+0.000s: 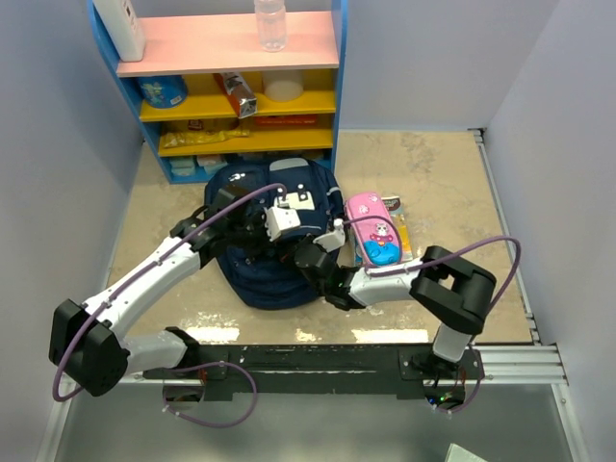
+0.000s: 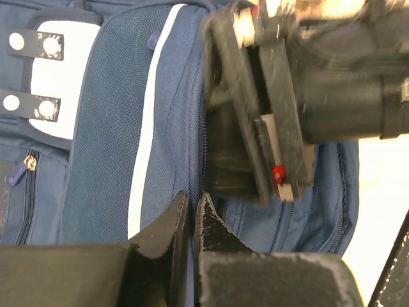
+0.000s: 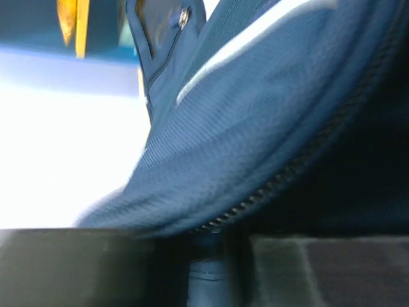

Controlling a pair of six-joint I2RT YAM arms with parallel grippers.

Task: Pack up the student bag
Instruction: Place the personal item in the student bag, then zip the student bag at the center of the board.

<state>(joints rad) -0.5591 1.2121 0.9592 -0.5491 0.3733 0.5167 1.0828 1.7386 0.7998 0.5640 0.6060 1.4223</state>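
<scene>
The student bag (image 1: 274, 274), navy with thin light stripes and a white patch (image 2: 61, 96), lies flat in the middle of the table. My left gripper (image 1: 300, 234) sits over the bag's upper middle. In the left wrist view it (image 2: 190, 214) is shut, pinching bag fabric beside a zip line. My right gripper (image 1: 316, 252) meets it from the right and shows blurred in the left wrist view (image 2: 268, 121). In the right wrist view it (image 3: 214, 268) is slightly open at a blue zip pull (image 3: 211, 278), with zip teeth and a dark opening above.
A pink pencil case (image 1: 373, 229) lies right of the bag on a yellow flat item (image 1: 403, 231). A blue shelf unit (image 1: 231, 87) with pink and yellow shelves, a bottle (image 1: 270, 24) and boxes stands at the back. Grey walls close both sides.
</scene>
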